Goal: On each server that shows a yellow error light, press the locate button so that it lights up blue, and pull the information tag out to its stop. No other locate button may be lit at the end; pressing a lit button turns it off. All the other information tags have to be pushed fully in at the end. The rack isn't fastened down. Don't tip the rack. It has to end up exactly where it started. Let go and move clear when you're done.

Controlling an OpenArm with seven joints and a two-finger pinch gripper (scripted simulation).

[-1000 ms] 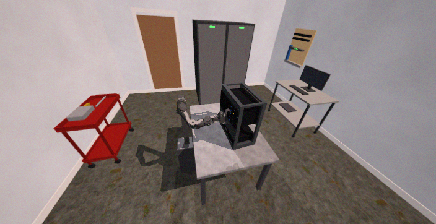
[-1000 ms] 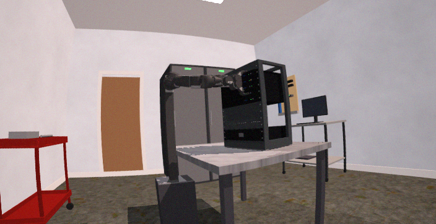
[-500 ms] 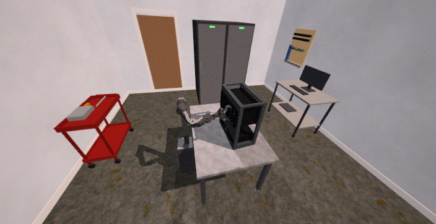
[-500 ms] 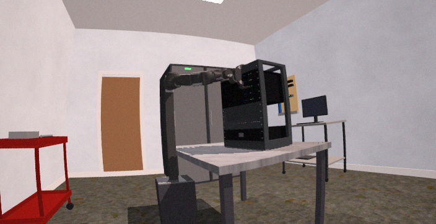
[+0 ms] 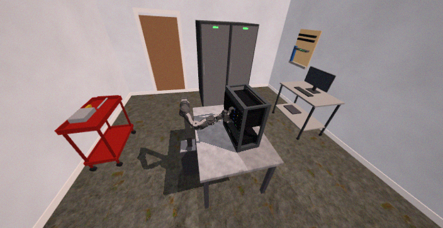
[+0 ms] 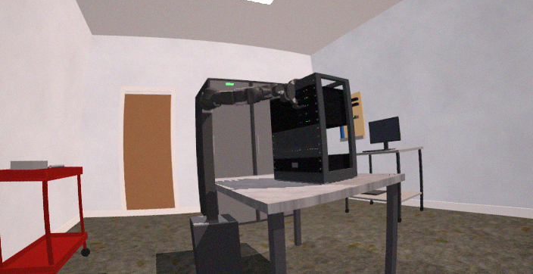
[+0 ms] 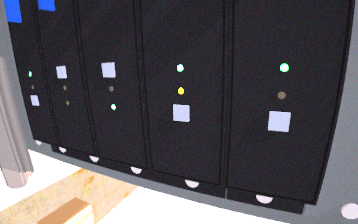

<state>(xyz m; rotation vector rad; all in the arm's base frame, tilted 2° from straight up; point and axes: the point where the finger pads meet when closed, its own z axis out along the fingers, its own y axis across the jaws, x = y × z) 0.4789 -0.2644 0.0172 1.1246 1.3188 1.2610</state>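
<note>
Top view: rack (image 5: pixel 265 106) standing on the desk (image 5: pixel 267 158) near its far right corner, gripper (image 5: pixel 232 111) at the rack's front face.

Exterior view: arm (image 6: pixel 235 96) reaching level to the rack's upper servers.

Wrist view: gripper finger (image 7: pixel 2 135) spread wide, released, grasping nothing; yellow error light (image 7: pixel 181 91) above a pale, unlit locate button (image 7: pixel 181 113).

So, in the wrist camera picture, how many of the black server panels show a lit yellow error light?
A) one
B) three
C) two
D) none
A: only one black server panel, second from the right in the wrist view, has a lit yellow dot between its green light and its pale square button; the matching dots on the other panels are dark.
</note>
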